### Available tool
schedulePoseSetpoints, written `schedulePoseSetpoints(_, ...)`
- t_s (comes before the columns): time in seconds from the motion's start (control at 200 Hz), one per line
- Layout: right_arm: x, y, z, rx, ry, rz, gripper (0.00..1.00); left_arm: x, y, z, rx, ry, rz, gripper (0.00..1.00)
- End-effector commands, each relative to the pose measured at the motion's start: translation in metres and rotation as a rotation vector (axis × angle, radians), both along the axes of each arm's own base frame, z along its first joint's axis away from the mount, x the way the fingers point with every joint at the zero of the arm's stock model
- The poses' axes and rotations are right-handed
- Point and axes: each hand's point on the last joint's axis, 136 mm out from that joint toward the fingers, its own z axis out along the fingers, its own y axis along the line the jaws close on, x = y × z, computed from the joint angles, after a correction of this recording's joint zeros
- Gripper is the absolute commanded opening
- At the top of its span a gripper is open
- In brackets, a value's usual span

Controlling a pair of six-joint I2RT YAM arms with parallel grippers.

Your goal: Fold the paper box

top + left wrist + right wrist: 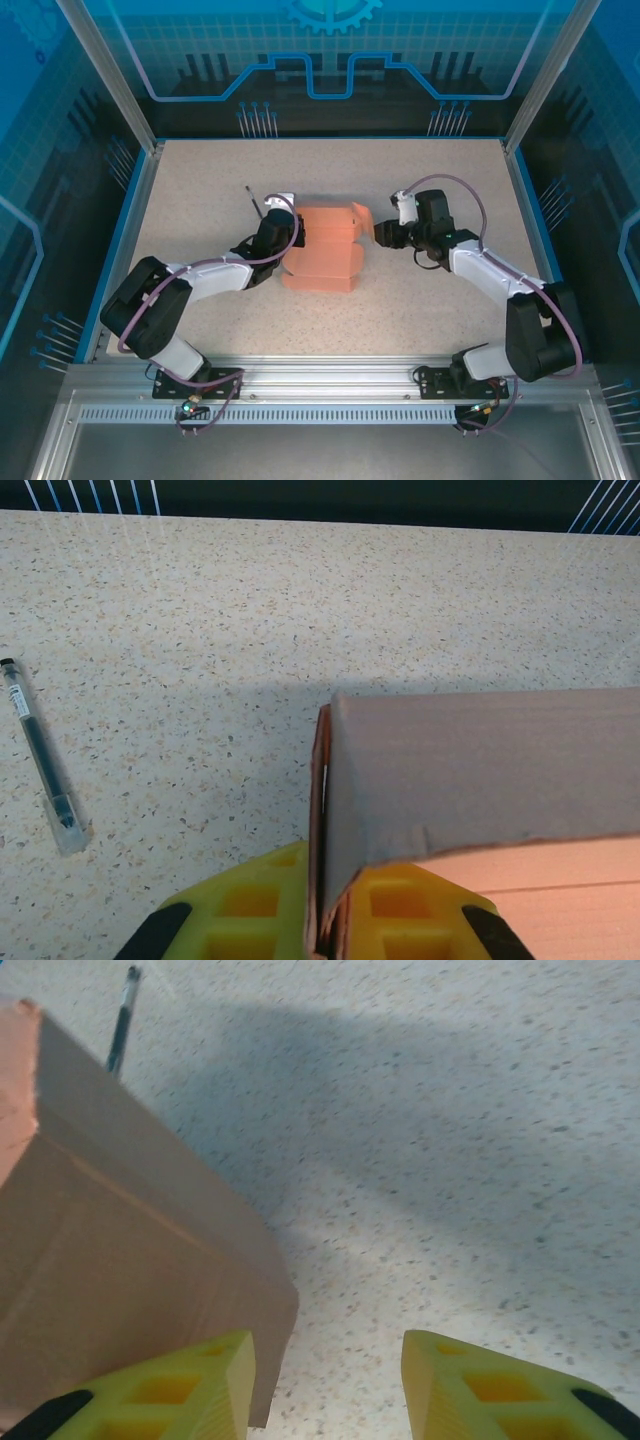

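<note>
Salmon-orange thin cardboard paper box (322, 255) sat mid-table on the speckled beige tabletop (450, 300), part-formed: walls up, a flap sticking out at the right end. We had the left gripper (322, 925) pinched onto an upright side wall at the box's left end. Its wrist view showed the card edge sandwiched between the yellow fingers (245, 915) with no gap. The right gripper (328, 1385) was part open and grasping nothing, parked at the right end with a box corner just inside its left finger. We couldn't tell whether the card touched that finger. Our read: the step in hand was closing the right-end flap while the left gripper anchored. To do it well, we judged the left pinch should act as a fixed datum only, with no pulling, or the thin card would likely tear or kink at the crease. The right fingers needed to meet the flap flat, close to its fold line, and push it round the fold rather than down onto the wall. A point load mid-panel would probably buckle it. Slow travel too, since the box looked light and could slide on the smooth top if the anchor slipped. Tab alignment was hidden in all views, so we treated it as unverified. The thin dark pen (255, 203) lay by the left arm's far side, apart from the box; we expected no interference.
</note>
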Motion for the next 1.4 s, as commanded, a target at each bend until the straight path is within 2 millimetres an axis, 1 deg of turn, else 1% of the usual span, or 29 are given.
schedulePoseSetpoints(0.0, -0.004, 0.022, 0.018, 0.036, -0.030, 0.095, 0.46, 0.002, -0.004, 0.018, -0.025, -0.039, -0.016, 0.04)
schedulePoseSetpoints(0.15, -0.009, 0.038, 0.023, 0.045, -0.034, 0.137, 0.49, 0.002, -0.005, 0.017, -0.026, -0.036, -0.019, 0.04)
schedulePoseSetpoints(0.235, -0.012, 0.043, 0.018, 0.043, -0.022, 0.153, 0.50, 0.001, -0.005, 0.016, -0.029, -0.033, -0.019, 0.04)
schedulePoseSetpoints(0.245, -0.007, 0.046, 0.027, 0.050, -0.041, 0.155, 0.50, 0.001, -0.005, 0.016, -0.029, -0.033, -0.020, 0.04)
schedulePoseSetpoints(0.26, -0.006, 0.047, 0.030, 0.052, -0.048, 0.157, 0.50, 0.001, -0.005, 0.015, -0.028, -0.031, -0.019, 0.04)
schedulePoseSetpoints(0.435, -0.002, 0.059, 0.031, 0.066, -0.042, 0.190, 0.51, 0.000, -0.004, 0.015, -0.026, -0.031, -0.019, 0.04)
schedulePoseSetpoints(0.695, -0.004, 0.069, 0.026, 0.056, -0.024, 0.263, 0.54, 0.000, -0.004, 0.014, -0.023, -0.031, -0.019, 0.04)
schedulePoseSetpoints(0.866, -0.003, 0.075, 0.029, 0.055, -0.047, 0.306, 0.57, 0.000, -0.005, 0.015, -0.028, -0.031, -0.022, 0.04)
schedulePoseSetpoints(1.196, 0.012, 0.085, 0.038, 0.063, -0.123, 0.348, 0.61, -0.001, -0.005, 0.015, -0.028, -0.030, -0.025, 0.04)
schedulePoseSetpoints(1.396, 0.016, 0.094, 0.043, 0.083, -0.167, 0.410, 0.64, -0.002, -0.005, 0.016, -0.028, -0.032, -0.026, 0.04)
